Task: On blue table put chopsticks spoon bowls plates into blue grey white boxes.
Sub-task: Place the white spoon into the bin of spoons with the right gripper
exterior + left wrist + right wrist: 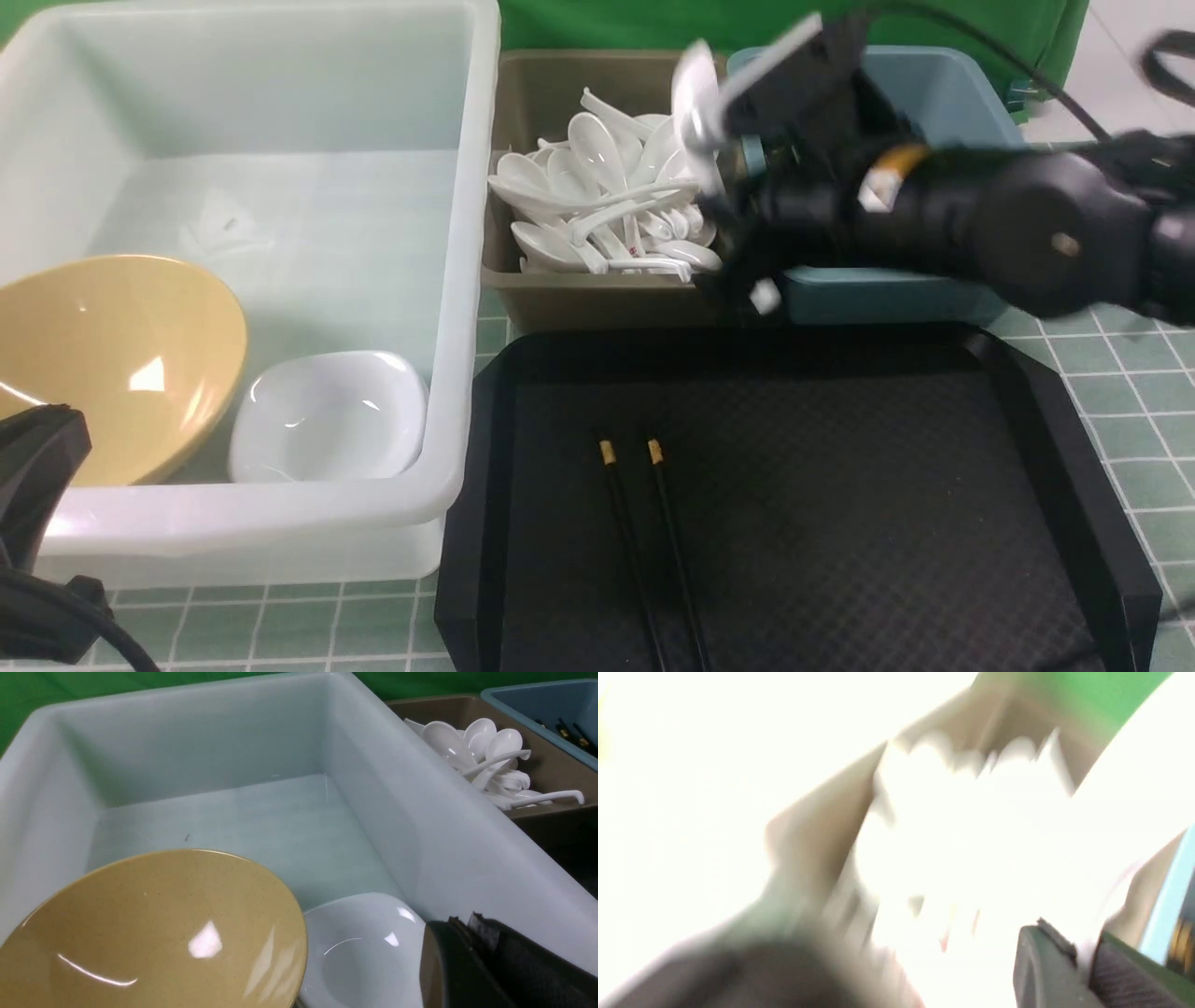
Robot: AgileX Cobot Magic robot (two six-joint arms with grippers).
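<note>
Right wrist view's pure smear. Right arm (1027,224) stretched across the blue box (597,303), right gripper (1085,966) nearly closed, pinching a blurry spoon (695,93).

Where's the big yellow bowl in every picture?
Front view: the bowl leans in the near left corner of the white tub, beside a white plate.
Left wrist view: the bowl lies in the same tub, next to the plate.
Right wrist view: too blurred and washed out to make out any bowl.
Shared landmark: the grey-brown box heaped with white spoons; its smeared tan wall shows there too.
</note>
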